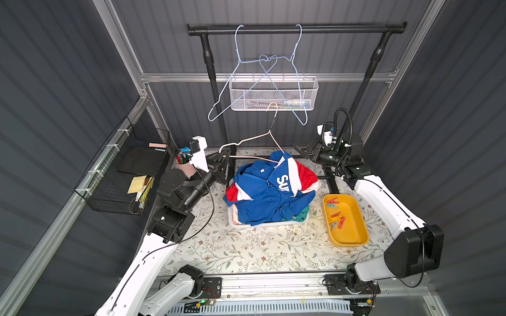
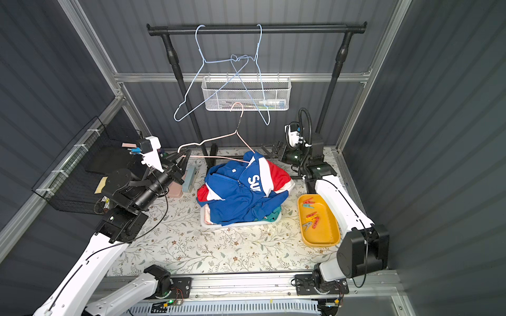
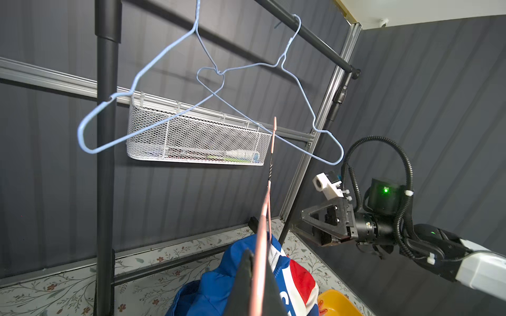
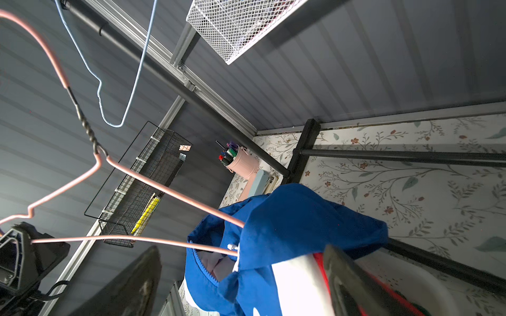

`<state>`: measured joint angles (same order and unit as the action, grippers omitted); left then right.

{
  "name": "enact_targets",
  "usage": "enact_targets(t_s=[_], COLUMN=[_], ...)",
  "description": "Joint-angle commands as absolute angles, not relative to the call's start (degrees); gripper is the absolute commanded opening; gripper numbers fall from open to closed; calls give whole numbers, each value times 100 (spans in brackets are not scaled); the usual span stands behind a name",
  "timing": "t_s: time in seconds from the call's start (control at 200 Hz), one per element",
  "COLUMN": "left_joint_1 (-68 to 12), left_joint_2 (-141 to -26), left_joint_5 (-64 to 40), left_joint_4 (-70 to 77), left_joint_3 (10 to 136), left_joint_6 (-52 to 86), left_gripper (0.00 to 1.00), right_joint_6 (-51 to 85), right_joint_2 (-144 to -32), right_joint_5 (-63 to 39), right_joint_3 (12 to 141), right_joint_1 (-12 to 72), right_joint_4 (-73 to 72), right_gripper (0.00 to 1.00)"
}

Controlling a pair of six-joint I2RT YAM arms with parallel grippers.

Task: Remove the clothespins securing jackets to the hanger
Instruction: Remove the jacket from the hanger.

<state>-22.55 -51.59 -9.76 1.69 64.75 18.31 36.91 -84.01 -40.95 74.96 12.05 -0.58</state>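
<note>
The left gripper [image 1: 224, 157] clamps the pink hanger [image 1: 246, 141] by its end; the right gripper [image 1: 299, 150], jaws apart, should pin the jacket [image 1: 262, 188] just ahead of it.

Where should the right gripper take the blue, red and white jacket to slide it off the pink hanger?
Probably the raised blue fold of the blue, red and white jacket over the pink wire hanger's end, from the right: it stands highest, nearest that side.

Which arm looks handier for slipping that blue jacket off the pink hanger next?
Probably the right: the right pincer is open, empty and close to the collar of the jacket, while the left pincer is shut on the far end of the pink hanger, steadying it.
</note>
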Motion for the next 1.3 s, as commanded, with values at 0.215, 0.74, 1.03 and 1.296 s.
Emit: enact_targets(t_s=[0.215,0.74,1.03,1.296], left_joint_1=[-2206,-2214,-2209,-2206], left_joint_2=[-5062,-5561,-5716,-5891], left_joint_5=[-505,-1584,-2457,-2535], left_joint_4=[-559,-761,-248,-2], left_joint_3=[7559,8399,8114,8040], left_joint_6=[1699,1984,2307,2619], left_gripper=[0,0,0,0], right_joint_6=[3605,4796,5846,6557], right_joint_2=[-8400,-8223,-8191,-8189], right_joint_5=[-4385,-5156,-5338,-5563], right_joint_3=[7199,6582,6070,5672], right_joint_1=[1275,1108,763,522], right_joint_4=[-40,-1715,-3225,-3990], right_gripper=[97,99,92,83])
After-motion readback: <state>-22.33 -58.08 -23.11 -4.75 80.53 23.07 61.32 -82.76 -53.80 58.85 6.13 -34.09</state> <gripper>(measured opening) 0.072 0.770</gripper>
